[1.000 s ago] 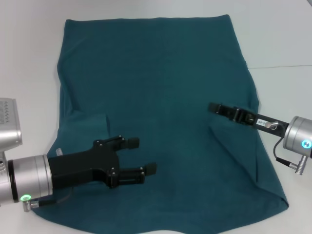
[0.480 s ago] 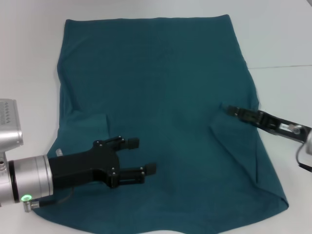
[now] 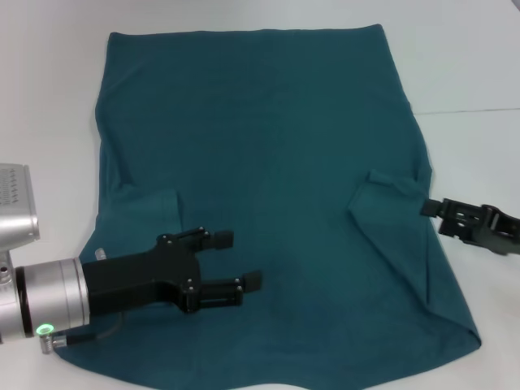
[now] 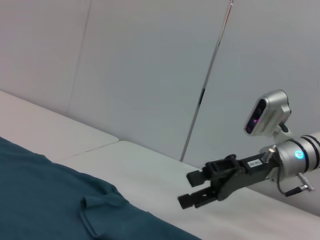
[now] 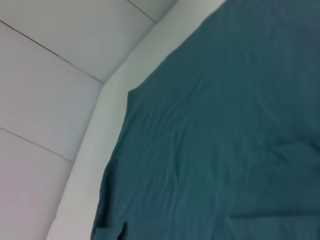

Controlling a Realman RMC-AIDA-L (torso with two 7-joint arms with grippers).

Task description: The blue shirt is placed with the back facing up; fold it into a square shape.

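white table [image 3: 471,65] before pale panelled walls [image 4: 150,65]

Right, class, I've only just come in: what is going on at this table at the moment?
A two-armed robot is folding a blue shirt spread on a white table. Both sleeves are already turned in over the body of the shirt. The left tool hovers open over the near left part of the shirt, holding nothing. The right tool is open and empty and has drawn back off the shirt to its right edge, next to the folded-in right sleeve. The long folds are not yet made.
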